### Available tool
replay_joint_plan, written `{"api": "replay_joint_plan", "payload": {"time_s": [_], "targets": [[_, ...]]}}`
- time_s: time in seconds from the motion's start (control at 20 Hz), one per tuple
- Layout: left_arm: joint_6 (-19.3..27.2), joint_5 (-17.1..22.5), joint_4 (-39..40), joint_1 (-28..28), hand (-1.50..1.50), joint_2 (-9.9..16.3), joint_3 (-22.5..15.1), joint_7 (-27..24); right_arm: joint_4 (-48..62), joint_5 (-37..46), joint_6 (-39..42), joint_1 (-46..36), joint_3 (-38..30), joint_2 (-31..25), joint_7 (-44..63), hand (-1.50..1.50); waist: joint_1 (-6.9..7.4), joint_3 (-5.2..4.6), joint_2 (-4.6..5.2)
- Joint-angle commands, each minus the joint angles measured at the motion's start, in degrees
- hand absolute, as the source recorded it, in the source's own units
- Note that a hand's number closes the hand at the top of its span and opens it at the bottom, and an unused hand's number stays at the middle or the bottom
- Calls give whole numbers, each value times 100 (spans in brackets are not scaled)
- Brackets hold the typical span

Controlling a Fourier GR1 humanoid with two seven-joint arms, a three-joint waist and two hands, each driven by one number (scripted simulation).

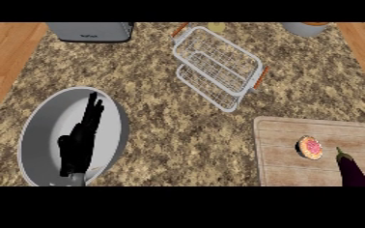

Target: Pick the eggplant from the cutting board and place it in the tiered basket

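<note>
In the head view, the eggplant (349, 169) lies on the cutting board (285, 145), at the far right and low down, partly cut off by the edge of the view. A small round slice of something pink (310, 147) sits just beside it on the board. The tiered basket (217, 67) stands up the middle of the speckled surface (164, 121), well apart from the board.

Only the left hand (77, 142) shows. It is open, with its fingers straight and pointing up, and it rests over a big grey bowl (39, 140) at the left. It holds nothing. The right hand is not in the view at all.

I think a few things could go wrong from here. The eggplant is so near the edge of the view that a hand may be hard to aim well. It is long and round, so it may roll off the board if it is bumped. The pink slice is close, so a hand could knock it away. The basket is made of thin wire, and its trays look small, so the eggplant could catch on a rim or slip out.

A grey machine (91, 31) stands at the top left. It has a tiny dark mark on its front, but it is too small to read. I see no other writing.
</note>
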Motion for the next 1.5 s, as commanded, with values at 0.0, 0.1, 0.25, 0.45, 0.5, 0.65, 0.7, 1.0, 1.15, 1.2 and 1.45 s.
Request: {"api": "replay_joint_plan", "payload": {"time_s": [0.0,0.1,0.25,0.45,0.5,0.65,0.7,1.0,1.15,1.2,1.45], "targets": [[109,-94,506,125,0,-187,-121,286,409,-105,438,-304,97,227,647,-150,-72,-87,75],[-32,11,553,176,0,-58,26,121,435,-109,661,-655,223,362,922,-150,-26,-92,78],[35,-52,589,339,0,-211,-79,-61,775,-174,706,-731,183,431,657,-150,-71,-91,68],[-131,148,521,33,0,22,254,277,945,-155,808,-731,183,503,525,-150,-152,-89,53],[-151,102,309,496,0,-14,63,61,950,0,687,-719,410,754,819,-150,-89,-90,49],[-86,-25,475,280,0,-55,43,110,1157,-221,987,-987,323,845,774,-150,-110,-90,57],[-150,70,148,486,0,39,78,256,1141,-255,916,-810,219,746,655,-150,-134,-88,36],[50,-107,626,388,0,-244,37,-6,1430,-320,1016,-785,160,963,388,-150,-194,-91,45],[-48,-55,180,346,0,-52,116,359,1659,-186,1020,-979,221,1254,550,-150,-132,-87,39],[40,-101,206,161,0,-158,66,546,2034,-178,1003,-936,144,1268,143,-150,-152,-83,46],[-109,-16,638,162,0,-208,180,109,2214,195,733,-759,190,1503,-196,150,-198,-87,46]]}}
